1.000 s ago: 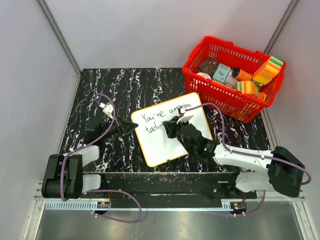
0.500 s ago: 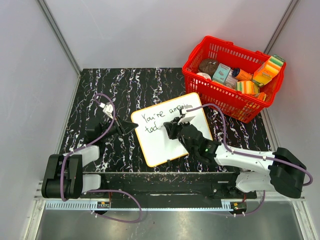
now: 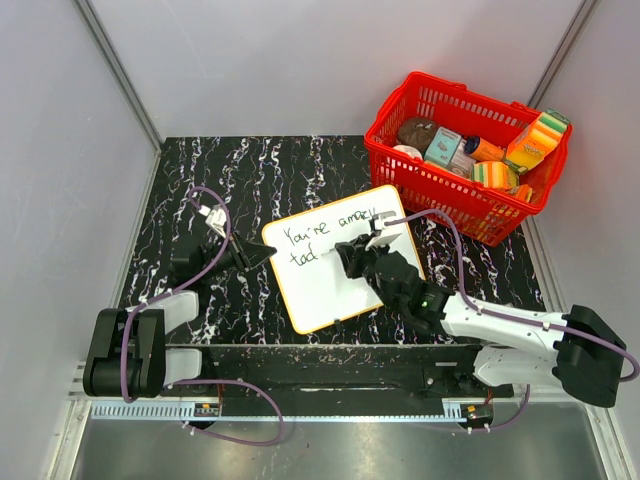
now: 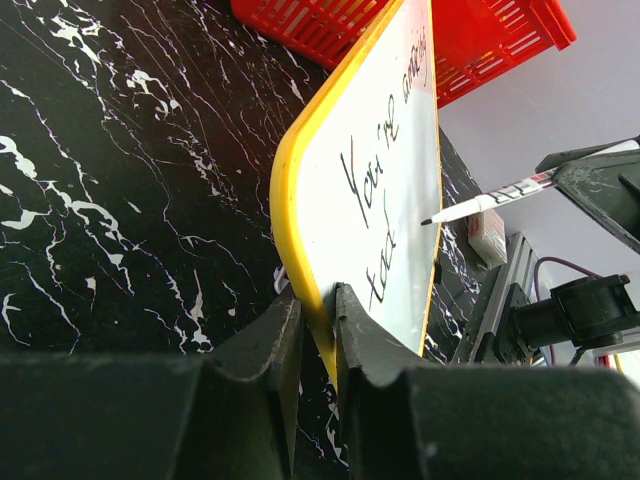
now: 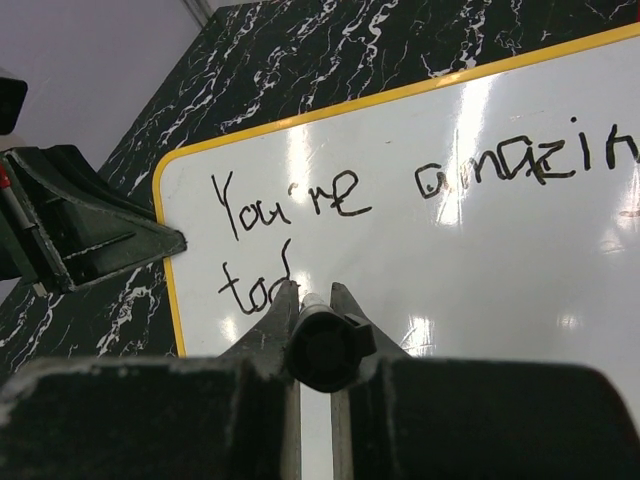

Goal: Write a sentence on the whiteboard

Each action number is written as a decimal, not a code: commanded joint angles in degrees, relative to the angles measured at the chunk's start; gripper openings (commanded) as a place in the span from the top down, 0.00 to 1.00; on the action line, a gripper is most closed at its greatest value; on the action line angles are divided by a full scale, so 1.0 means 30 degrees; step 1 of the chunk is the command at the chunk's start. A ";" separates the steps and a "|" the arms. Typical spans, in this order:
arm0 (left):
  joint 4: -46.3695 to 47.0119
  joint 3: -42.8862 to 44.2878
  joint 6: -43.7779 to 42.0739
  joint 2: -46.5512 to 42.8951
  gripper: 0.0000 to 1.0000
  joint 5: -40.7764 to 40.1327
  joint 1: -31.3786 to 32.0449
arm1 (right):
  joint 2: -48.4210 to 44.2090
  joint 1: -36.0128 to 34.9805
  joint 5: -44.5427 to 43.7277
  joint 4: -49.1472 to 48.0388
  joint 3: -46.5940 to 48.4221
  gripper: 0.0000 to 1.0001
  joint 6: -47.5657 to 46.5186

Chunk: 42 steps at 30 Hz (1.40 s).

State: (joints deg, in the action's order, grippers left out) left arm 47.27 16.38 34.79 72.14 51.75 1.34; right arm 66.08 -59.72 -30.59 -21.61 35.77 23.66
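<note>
Bright, even light; white glare patches on the whiteboard (image 5: pixel 480 250); soft shadows; wrist views blur the close foreground.

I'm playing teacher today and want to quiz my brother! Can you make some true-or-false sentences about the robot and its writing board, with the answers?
1. The left gripper pinches the edge of the whiteboard. True.
2. The right gripper holds nothing. False: it is shut on a marker.
3. The whiteboard is blank. False: it reads "You're amazin" on top and "tod" below.
4. The red basket has things inside it. True.
5. The whiteboard lies inside the red basket. False: it is outside the basket, between the two grippers.
</note>
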 commanded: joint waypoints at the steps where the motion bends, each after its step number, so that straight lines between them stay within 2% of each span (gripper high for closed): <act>1: 0.0211 0.0018 -0.1429 0.0182 1.00 -0.0286 0.0079 | -0.0173 0.0454 -0.0644 -0.0650 0.0440 1.00 -0.0475; 29: 0.0212 0.0018 -0.1429 0.0182 1.00 -0.0257 0.0079 | 0.1994 0.0982 0.0733 -0.0972 0.1993 1.00 -0.0387; 42: 0.0212 0.0047 -0.1429 0.0153 1.00 -0.0256 0.0079 | 0.1791 0.0953 0.1583 -0.0445 0.1701 1.00 -0.0124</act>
State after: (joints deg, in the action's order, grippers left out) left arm 47.29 16.38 34.79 72.14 51.75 1.34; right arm 71.92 -57.30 -27.20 -22.44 39.72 22.87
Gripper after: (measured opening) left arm 0.197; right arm 0.121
